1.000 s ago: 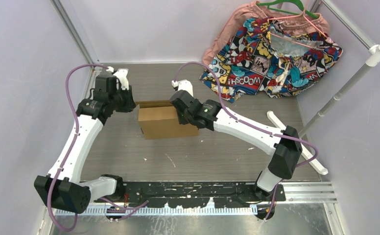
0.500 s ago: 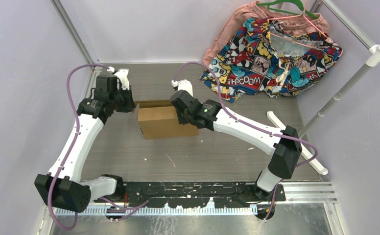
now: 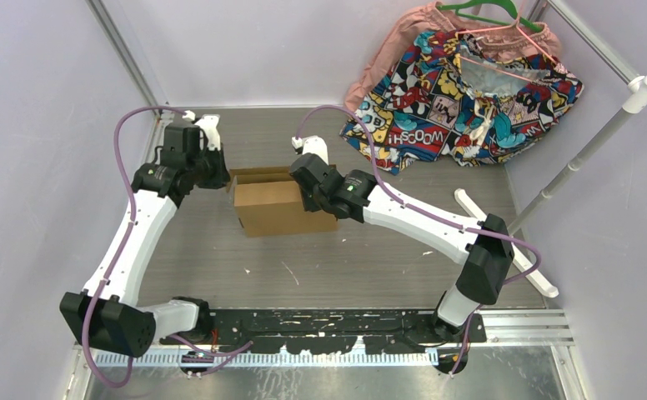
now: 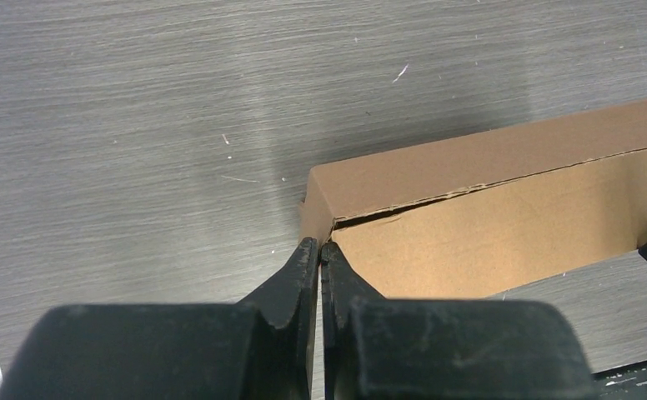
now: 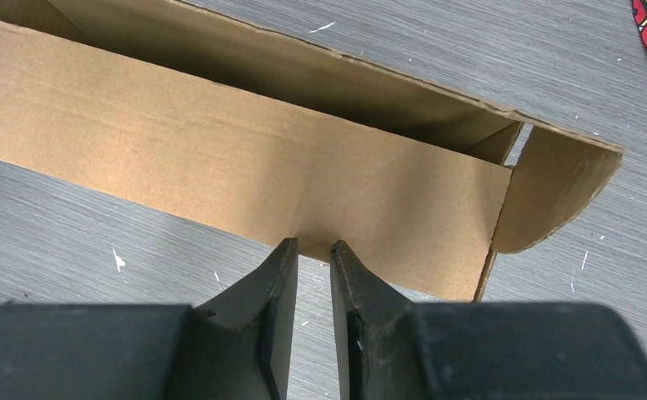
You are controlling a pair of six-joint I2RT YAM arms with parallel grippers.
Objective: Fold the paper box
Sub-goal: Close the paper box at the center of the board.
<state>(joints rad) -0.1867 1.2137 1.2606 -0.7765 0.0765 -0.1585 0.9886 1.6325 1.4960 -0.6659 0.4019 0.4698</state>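
The paper box [image 3: 283, 204], plain brown cardboard, sits partly formed in the middle of the table. My left gripper [image 3: 224, 177] is at its left end. In the left wrist view its jaws [image 4: 321, 246] are shut, pinching the thin end wall at the box's corner [image 4: 316, 208]. My right gripper [image 3: 308, 196] is at the box's right end. In the right wrist view it [image 5: 313, 244] stands slightly open, tips touching the lower edge of the long wall [image 5: 220, 142], with that edge reaching between the fingertips and table showing below it. A loose end flap [image 5: 554, 192] curls outward at the right.
A comic-print cloth [image 3: 462, 92] and a pink garment on a hanger lie at the back right. A white pole [image 3: 587, 150] leans along the right side, and a white stick [image 3: 504, 242] lies on the table. Walls enclose the left and back.
My left gripper's jaws have closed at the box's left end, and the arm has shifted slightly. The right arm and the box have stayed put.
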